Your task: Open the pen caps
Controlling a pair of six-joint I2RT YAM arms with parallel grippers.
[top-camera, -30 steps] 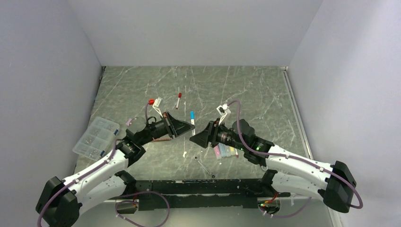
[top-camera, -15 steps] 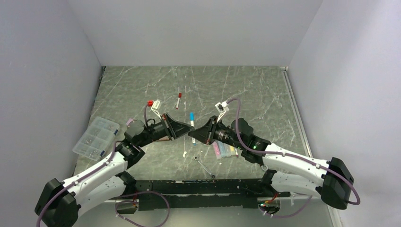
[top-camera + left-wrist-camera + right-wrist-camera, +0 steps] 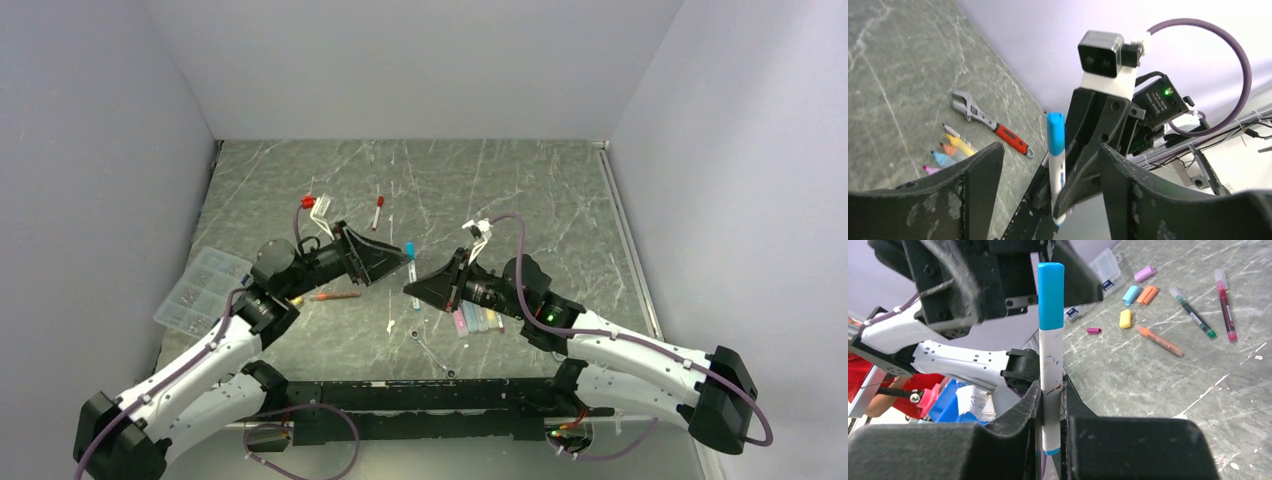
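Cap first: the blue cap [image 3: 1051, 295] tops a white marker [image 3: 1050, 385] that's held in the air over the middle of the worktop [image 3: 560, 200]. Right claw [image 3: 1050, 402] is clenched on the marker's lower barrel, so that end is sorted. Left claw [image 3: 1048, 150] is spread wide with the cap in the gap, touching neither finger as far as I can tell.

I'd centre it on the blue part only, close firmly, then pull straight along the barrel with no sideways yank.

Going by the marker, there's highlighters [image 3: 477, 320] at 5 o'clock, silver wrench [image 3: 432, 354] at 6, red-capped marker [image 3: 378, 211] at 11 and clear box [image 3: 203, 288] at 9. Loose caps [image 3: 1130, 294] and uncapped pens [image 3: 1193, 312] lie flat on the worktop, and I reckon nothing blocks the pull.
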